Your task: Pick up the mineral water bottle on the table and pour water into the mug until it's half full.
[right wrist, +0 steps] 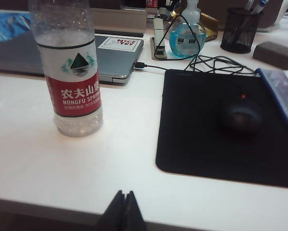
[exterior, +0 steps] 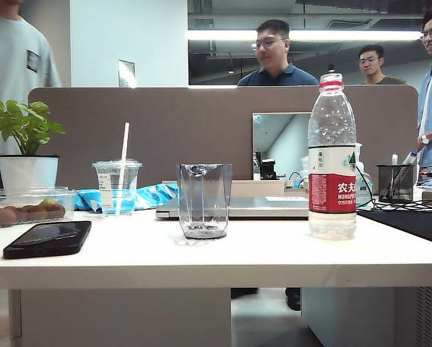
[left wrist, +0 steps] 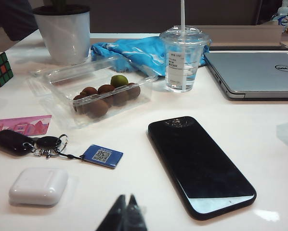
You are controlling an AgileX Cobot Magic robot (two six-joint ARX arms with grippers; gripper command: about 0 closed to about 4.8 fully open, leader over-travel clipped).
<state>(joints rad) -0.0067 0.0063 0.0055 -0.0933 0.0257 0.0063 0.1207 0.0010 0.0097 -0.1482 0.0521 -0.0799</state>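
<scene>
Since nothing's been grabbed yet, bottle (exterior: 332, 159) stands upright right of the empty mug (exterior: 204, 200), well apart | right gripper (right wrist: 125, 202) pinched closed, empty, short of the bottle, so needs opening | left gripper (left wrist: 124, 208) closed too, empty, parked by phone (left wrist: 200, 164)

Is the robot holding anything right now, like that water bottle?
No. The left gripper and right gripper are both shut on nothing; the mineral water bottle stands free on the table.

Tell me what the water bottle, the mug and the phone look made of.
Water bottle: thin clear plastic, ribbed, with a glossy red-and-white label. Mug: clear greyish glass or hard plastic, hard to tell; faceted walls, thick base. Phone: glossy black glass front, mirroring the lights.
</scene>
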